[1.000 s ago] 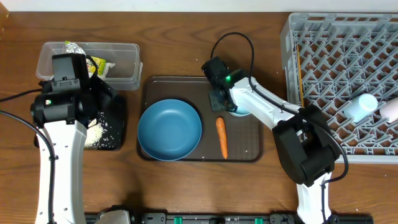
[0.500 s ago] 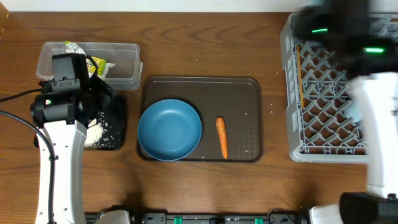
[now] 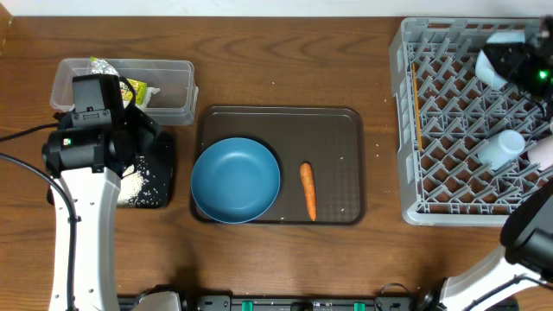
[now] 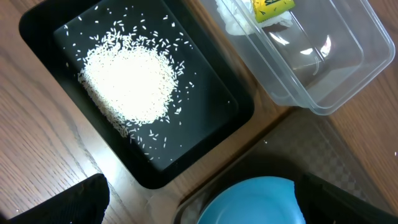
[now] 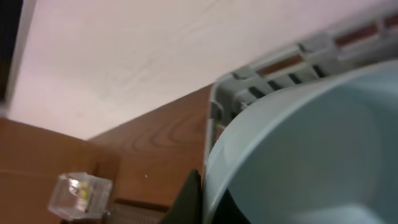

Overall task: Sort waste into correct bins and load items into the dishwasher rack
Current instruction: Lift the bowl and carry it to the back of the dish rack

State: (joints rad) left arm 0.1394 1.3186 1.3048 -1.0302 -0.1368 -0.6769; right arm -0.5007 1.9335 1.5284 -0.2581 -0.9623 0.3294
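My right gripper (image 3: 521,66) is shut on the rim of the small pale-blue bowl (image 3: 490,62), over the far right corner of the grey dishwasher rack (image 3: 406,130). In the right wrist view the bowl (image 5: 311,143) fills the lower right of the frame, its rim pinched between my fingers (image 5: 191,200). My left gripper (image 4: 199,210) hangs open and empty over the back of the black tray (image 4: 211,134). Rice (image 4: 127,84) lies in the black tray. The dish (image 3: 235,180) and a carrot (image 3: 308,191) lie on the brown tray (image 3: 337,130).
The clear tub (image 3: 173,86) at the back left holds a yellow-green wrapper (image 3: 130,86) and white tissue. Two pale cups (image 3: 501,149) lie in the rack near its right side. The clear tub (image 5: 79,193) shows in the right wrist view.
The right arm has swung from the brown tray to the rack's far right corner, carrying the small bowl. The left arm has not moved.
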